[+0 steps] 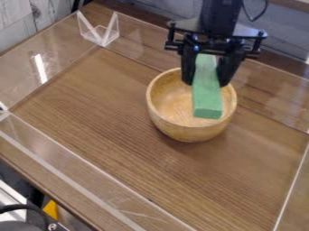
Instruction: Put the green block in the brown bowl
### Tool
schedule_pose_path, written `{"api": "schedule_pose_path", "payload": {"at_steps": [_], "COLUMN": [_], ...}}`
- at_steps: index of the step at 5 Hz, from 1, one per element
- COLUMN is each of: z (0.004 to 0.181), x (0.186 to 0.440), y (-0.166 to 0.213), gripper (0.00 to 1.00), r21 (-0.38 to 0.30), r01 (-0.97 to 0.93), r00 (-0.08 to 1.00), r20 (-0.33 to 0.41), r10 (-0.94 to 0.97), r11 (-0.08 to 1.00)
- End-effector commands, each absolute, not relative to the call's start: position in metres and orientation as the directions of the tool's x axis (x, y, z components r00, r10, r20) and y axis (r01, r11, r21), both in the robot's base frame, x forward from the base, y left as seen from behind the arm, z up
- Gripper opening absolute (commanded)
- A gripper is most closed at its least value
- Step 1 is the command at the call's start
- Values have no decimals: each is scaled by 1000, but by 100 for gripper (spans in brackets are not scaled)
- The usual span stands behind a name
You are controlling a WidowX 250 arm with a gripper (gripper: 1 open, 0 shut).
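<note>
The green block, a flat mid-green slab, is held nearly level with its near end above the brown bowl, over the bowl's right half. My gripper points straight down above the bowl's far right rim and is shut on the block's far end, with a black finger on each side. The bowl is round, light-brown wood with thick walls, sitting on the wooden table right of centre.
A clear acrylic wall surrounds the wooden tabletop. A small clear folded stand sits at the far left corner. The table's front edge runs along the lower left.
</note>
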State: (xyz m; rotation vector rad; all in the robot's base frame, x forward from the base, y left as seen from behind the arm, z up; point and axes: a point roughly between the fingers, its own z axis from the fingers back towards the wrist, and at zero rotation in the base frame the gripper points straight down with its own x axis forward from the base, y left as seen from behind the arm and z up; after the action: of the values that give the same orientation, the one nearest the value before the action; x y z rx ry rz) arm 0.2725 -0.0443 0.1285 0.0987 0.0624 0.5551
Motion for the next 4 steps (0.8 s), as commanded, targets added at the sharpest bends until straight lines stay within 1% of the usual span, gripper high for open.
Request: {"api": "schedule_pose_path", "payload": {"at_steps": [1,4], "z": [134,119], "x": [274,275], "y": [-41,-36], "gripper": [0,0], "r21": [86,95], "r01": [-528,-528], "r00": [848,848], "r20": [5,4], "r10": [529,530], "r11": [845,844]}}
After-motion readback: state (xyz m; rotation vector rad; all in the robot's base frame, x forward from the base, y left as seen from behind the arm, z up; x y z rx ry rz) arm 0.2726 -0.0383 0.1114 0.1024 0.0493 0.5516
